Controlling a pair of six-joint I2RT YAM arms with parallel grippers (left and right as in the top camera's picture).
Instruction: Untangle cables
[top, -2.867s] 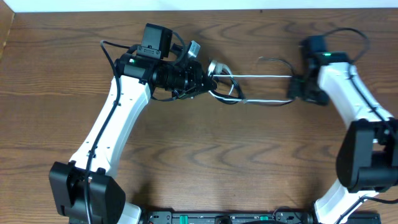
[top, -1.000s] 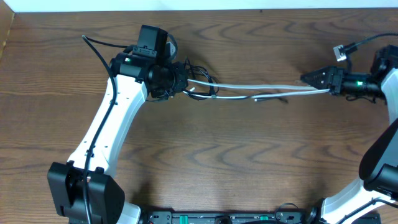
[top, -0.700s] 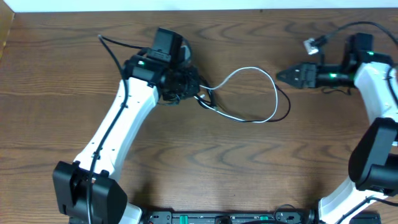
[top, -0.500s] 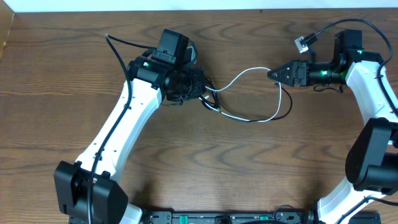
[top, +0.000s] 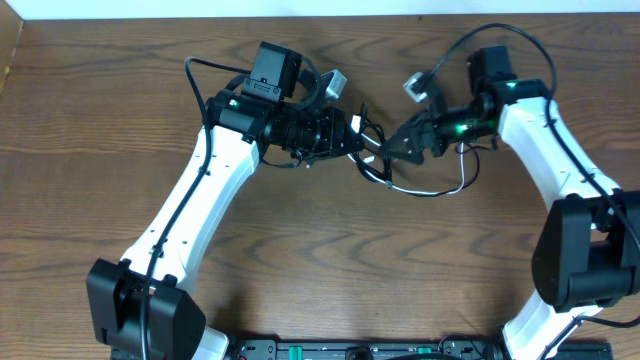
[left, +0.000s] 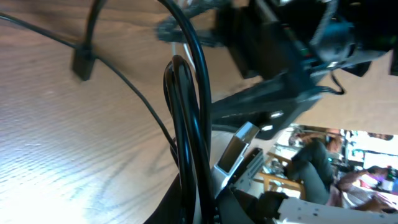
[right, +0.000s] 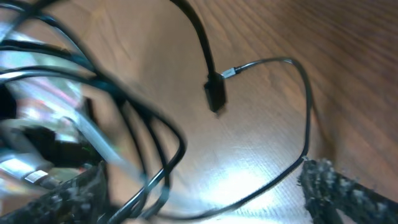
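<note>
1. The left fingers (top: 348, 138) grip the black and white cables (top: 372, 158), which are tangled at the upper middle of the frame.
2. The right fingers (right: 68, 196) are spread apart, just beside that tangle.
3. Part of the cables lies slack on the bench (top: 300, 260) just below the right fingers.

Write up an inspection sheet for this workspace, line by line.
Surface: wooden table, brown grain.
Job's things: cables, thin black and white cords bunched between the two claws; one loop lies on the table; a black plug end shows in the right wrist view.
Clutter: nothing seen.
Claws: left claw appears shut on the cables; right claw open, fingers spread either side of the cords.
Cables: thicker arm wires arch over both arms.
Surroundings: blurred room beyond the table edge in the left wrist view.
</note>
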